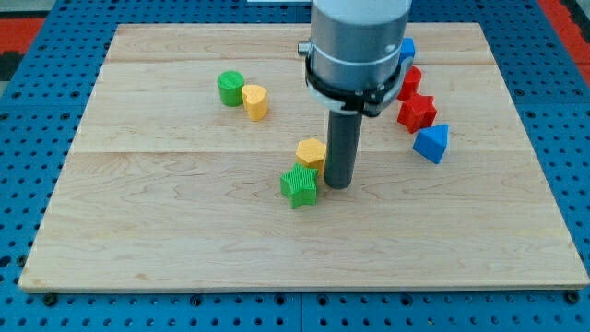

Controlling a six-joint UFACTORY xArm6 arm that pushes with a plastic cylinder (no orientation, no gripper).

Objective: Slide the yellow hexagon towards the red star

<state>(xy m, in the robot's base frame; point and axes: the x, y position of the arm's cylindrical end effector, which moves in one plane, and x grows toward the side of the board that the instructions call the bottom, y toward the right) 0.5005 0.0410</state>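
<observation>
The yellow hexagon (312,152) lies near the middle of the wooden board (184,240). My tip (338,185) stands just to its right and slightly below, close to or touching it. A green star (300,185) sits right below the hexagon, left of my tip. The red star (417,112) lies at the view's right, well apart from the hexagon.
A red block (409,82) and a blue block (407,49) lie above the red star, partly hidden by the arm. A blue block (431,143) lies below it. A green cylinder (230,88) and a yellow heart-like block (255,100) sit at upper left.
</observation>
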